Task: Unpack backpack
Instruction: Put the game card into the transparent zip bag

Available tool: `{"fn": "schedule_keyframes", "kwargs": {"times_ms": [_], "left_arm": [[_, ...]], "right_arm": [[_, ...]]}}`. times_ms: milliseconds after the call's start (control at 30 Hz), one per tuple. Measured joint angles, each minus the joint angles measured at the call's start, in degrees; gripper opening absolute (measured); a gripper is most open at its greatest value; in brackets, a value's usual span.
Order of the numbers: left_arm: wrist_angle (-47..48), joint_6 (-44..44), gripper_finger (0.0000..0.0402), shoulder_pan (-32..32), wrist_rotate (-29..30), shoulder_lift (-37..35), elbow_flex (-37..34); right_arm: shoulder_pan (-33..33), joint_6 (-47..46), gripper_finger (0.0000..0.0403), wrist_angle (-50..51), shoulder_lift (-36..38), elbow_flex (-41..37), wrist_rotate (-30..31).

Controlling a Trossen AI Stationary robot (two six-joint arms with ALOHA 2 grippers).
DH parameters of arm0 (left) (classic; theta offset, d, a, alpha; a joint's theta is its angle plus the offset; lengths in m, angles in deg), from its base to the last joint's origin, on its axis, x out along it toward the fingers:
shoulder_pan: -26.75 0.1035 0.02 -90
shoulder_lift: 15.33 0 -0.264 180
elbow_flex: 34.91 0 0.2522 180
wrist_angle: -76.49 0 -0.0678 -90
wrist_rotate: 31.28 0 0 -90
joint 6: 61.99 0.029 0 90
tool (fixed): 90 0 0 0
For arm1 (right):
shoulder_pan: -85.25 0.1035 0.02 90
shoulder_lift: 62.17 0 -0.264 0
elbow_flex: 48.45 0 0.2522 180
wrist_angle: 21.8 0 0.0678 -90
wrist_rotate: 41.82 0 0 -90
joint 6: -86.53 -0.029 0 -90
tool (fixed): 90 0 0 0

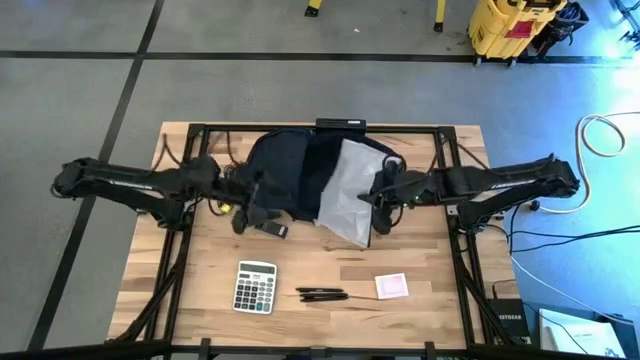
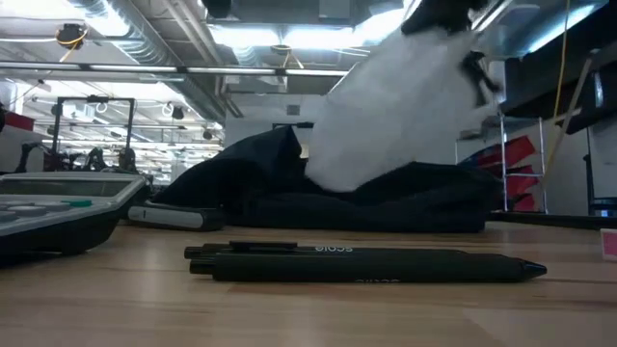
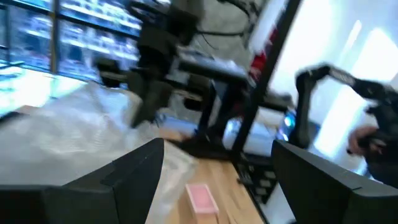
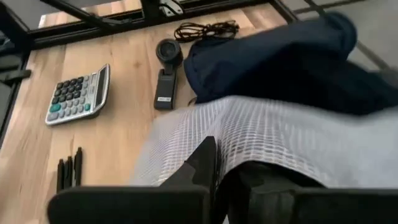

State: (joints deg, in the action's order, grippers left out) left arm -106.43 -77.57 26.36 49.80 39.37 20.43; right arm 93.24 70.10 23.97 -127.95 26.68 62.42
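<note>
The dark navy backpack (image 1: pixel 285 165) lies slumped on the far middle of the table; the low view shows it as a low mound (image 2: pixel 405 198). A whitish, grid-patterned plastic bag (image 1: pixel 345 195) rises over its right side, with my right gripper (image 4: pixel 219 167) shut on it. In the low view the bag (image 2: pixel 395 106) stands high above the backpack. My left gripper (image 3: pixel 217 155) hovers open at the backpack's left side (image 1: pixel 247 208), with nothing between its fingers. My right gripper pinches the plastic bag's upper part (image 4: pixel 249 149) between its two shut fingers, which slant down from the table's right. The bag hangs tilted below the hold. Its lower end (image 2: pixel 333 173) is down by the backpack; whether it rests there, I cannot tell.
On the near half of the table lie a calculator (image 1: pixel 256 287), black pens (image 1: pixel 322 294) and a pink sticky pad (image 1: pixel 391 286). A black device (image 4: pixel 165 78) and a coiled cable (image 4: pixel 205 29) lie left of the backpack. The black frame (image 1: pixel 450 215) borders the table.
</note>
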Motion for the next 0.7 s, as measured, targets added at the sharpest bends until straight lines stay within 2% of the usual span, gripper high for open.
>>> {"fn": "schedule_keyframes", "kwargs": {"times_ms": [200,367,467,567,700], "left_arm": [[1.26,-0.25,0.0285,1.39,-0.02,-0.96,0.0],[1.14,0.59,0.0285,2.06,-0.18,1.59,0.0],[0.75,3.4,0.0285,2.06,-2.94,4.43,0.22],[2.04,5.41,0.0285,1.78,-5.24,8.22,2.94],[5.22,8.94,0.0285,2.28,-5.38,13.73,9.13]], "right_arm": [[0.02,11.19,0.0,7.36,0.02,7.36,-2.68],[0.02,10.92,0.0,9.69,0.04,10.44,-9.8],[0.82,12.81,0.0,10.37,0.04,10.05,-12.47],[2.3,17.3,0.0,11.76,-0.84,9.77,-12.87],[4.81,26.99,0.0,14.77,-3.24,9.77,-15.08]]}}
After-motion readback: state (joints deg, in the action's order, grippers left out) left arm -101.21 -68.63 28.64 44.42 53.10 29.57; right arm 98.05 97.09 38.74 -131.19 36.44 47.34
